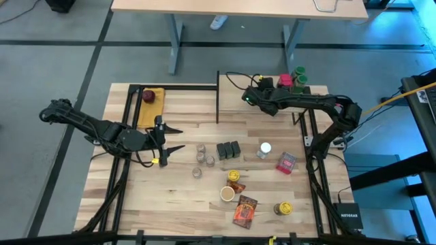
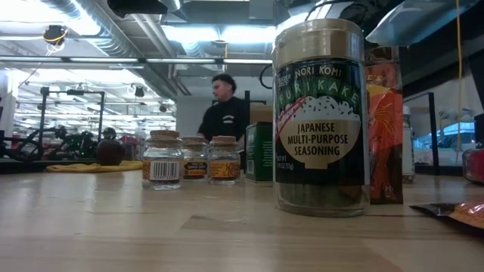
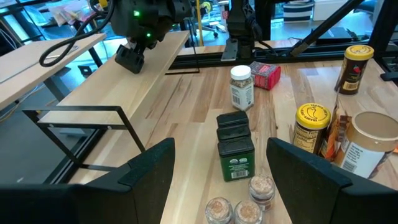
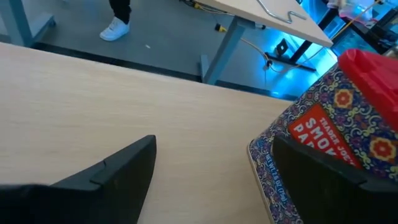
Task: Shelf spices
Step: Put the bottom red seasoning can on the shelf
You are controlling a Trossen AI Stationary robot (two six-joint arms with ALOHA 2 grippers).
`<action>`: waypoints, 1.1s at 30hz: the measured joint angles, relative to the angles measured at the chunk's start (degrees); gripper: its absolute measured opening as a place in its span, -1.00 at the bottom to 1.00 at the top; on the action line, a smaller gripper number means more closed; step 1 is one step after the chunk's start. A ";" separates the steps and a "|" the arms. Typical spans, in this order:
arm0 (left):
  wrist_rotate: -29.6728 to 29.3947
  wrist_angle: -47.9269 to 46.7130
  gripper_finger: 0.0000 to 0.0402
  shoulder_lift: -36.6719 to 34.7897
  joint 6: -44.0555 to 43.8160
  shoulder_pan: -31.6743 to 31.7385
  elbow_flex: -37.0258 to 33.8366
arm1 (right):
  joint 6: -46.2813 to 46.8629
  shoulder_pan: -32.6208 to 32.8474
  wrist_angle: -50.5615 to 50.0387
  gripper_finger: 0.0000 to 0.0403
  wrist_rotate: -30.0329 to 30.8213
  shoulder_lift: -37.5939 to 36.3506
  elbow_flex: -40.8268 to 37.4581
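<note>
Right claw gapes beside a patterned tin, partly cut off.

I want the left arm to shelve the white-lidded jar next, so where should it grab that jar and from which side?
Grip the white-lidded jar across its round body just under the lid, coming from above. It stands upright and apart from the three dark tins and the red box, so the left gripper, open now, has room on both sides.

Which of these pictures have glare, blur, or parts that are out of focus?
Low view: the furikake jar stands large in the frame, and the ceiling lights behind it glare white. Right wrist view: the patterned tin is close and soft, and blue light spills across the floor. Left wrist view: the dark tins look sharp. High view: even light, faint shadows.
</note>
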 joint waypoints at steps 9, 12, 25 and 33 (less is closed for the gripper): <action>-0.01 0.00 0.24 0.01 0.00 -0.01 0.00 | 0.42 -2.43 -0.02 0.63 -1.33 -0.07 0.02; 0.00 0.00 0.24 0.01 0.00 0.01 0.00 | 0.43 -2.43 -0.06 0.63 -0.94 -0.07 0.02; 0.00 0.00 0.24 0.01 -0.02 0.00 0.00 | 3.21 -2.49 -1.03 0.63 0.93 0.00 -0.09; 0.00 0.00 0.24 0.01 -0.02 0.00 0.00 | 3.49 -2.40 -1.42 0.63 1.28 0.00 -0.09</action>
